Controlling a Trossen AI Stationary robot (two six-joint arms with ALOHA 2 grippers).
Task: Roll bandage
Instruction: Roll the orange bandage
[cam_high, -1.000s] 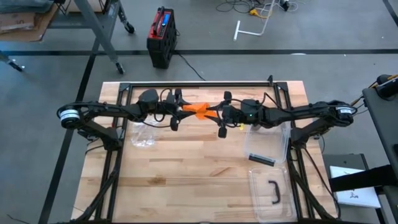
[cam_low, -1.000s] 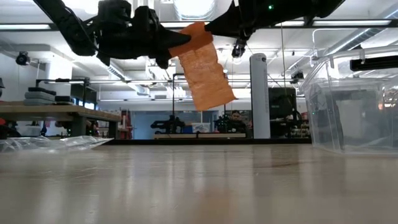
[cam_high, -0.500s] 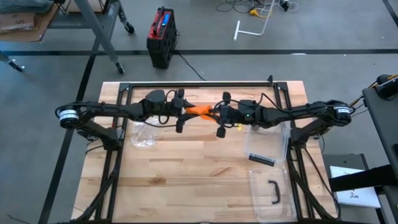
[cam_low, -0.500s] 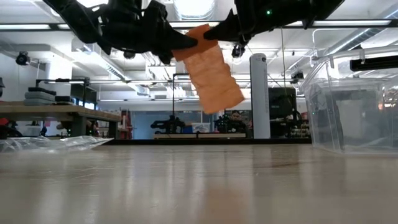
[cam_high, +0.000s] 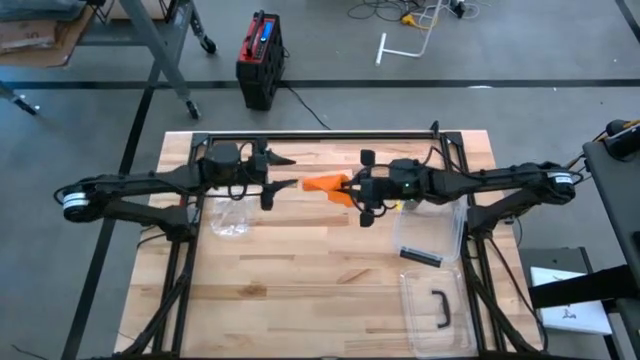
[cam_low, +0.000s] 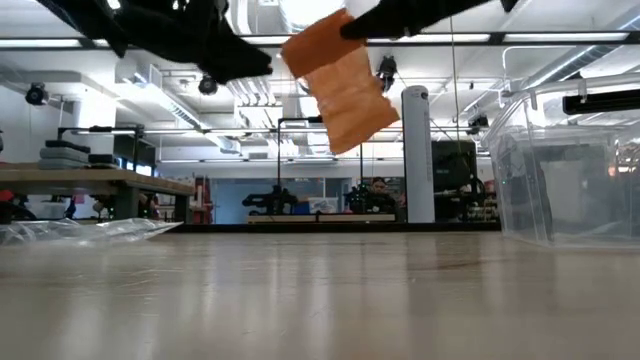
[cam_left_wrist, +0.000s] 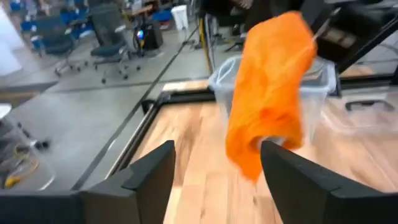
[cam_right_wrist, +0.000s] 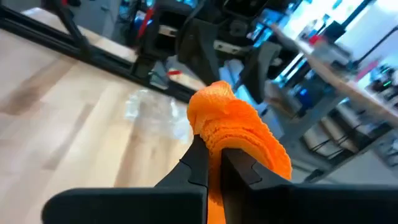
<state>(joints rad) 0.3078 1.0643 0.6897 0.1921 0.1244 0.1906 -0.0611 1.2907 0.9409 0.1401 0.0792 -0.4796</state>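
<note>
The orange bandage (cam_high: 325, 184) hangs in the air over the far middle of the table, a crinkled strip bunched at its top (cam_low: 338, 85). My right gripper (cam_high: 346, 186) reaches in from the table's right and is shut on it (cam_right_wrist: 208, 155). My left gripper (cam_high: 287, 172) stands open a short way to the left of the bandage, with nothing between its fingers (cam_left_wrist: 214, 165). In the left wrist view the bandage (cam_left_wrist: 270, 93) hangs ahead of those fingers, apart from them. My right gripper pinches the bandage's bunched upper end (cam_right_wrist: 217, 134) between its two fingers, several folds of cloth together. The fingers come nearly level from the table's right side. The strip hangs slack below them (cam_low: 350, 110), clear of the table.
A clear plastic box (cam_high: 430, 235) stands at the right, its lid with a black handle (cam_high: 437, 305) nearer the front edge. A crumpled clear bag (cam_high: 228, 218) lies at the left. A black frame rail (cam_high: 320, 135) runs along the table's far edge.
My left gripper has opened, let go of the bandage, and drawn back toward the table's left edge while rising. My right gripper has closed on the bandage and lifted it a little. The strip now hangs from the right gripper alone.
</note>
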